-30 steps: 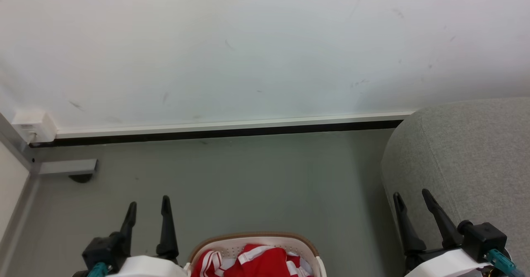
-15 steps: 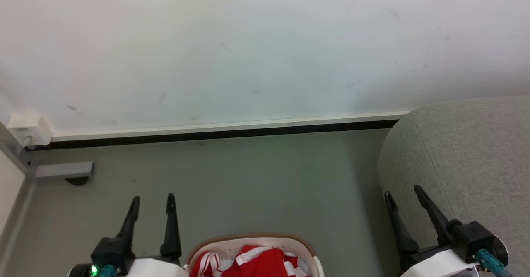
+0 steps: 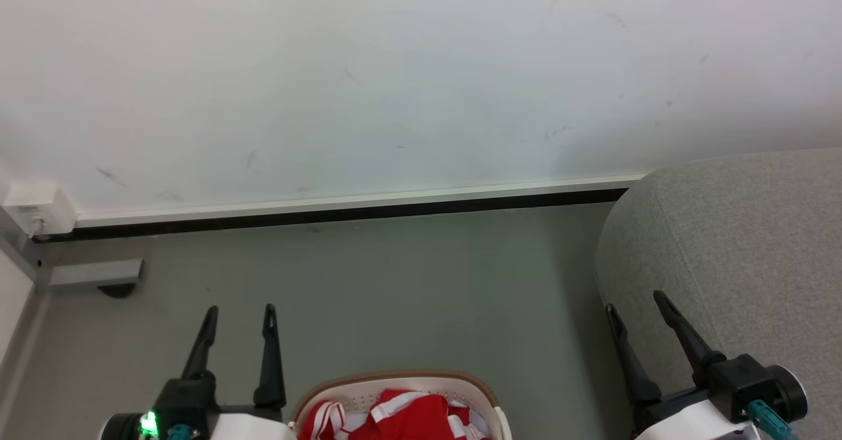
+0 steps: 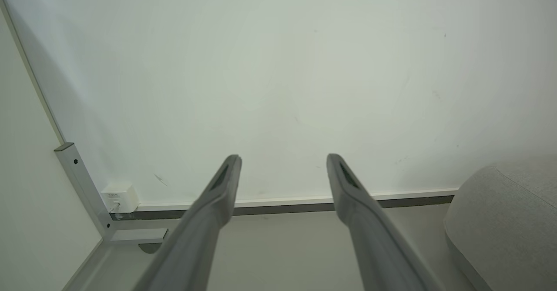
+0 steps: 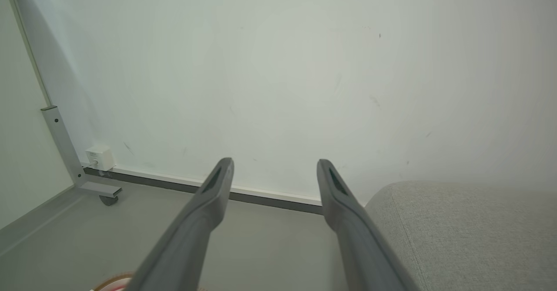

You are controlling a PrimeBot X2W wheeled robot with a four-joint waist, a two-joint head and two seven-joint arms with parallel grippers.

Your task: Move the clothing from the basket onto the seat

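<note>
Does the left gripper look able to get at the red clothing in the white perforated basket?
Probably yes: the open left gripper hangs just left of the basket, and the clothing lies uncovered on top; nothing stands between.

The head camera looks forward and down from behind and above both arms, with the left gripper [image 3: 240, 308] at its lower left and the right gripper [image 3: 631, 298] at its lower right, both pointing at the wall [image 3: 395, 65] ahead. The basket [image 3: 395, 379] rim sits between the two sets of jaws, back by their bases. Each wrist camera sits low and looks out between its own jaws at that wall. All three views share the skirting strip [image 3: 329, 206] ahead of the jaws, the white box [image 3: 36, 206] to their far left and the seat [image 3: 756, 243] to their right, nearest in the right wrist view.
</note>
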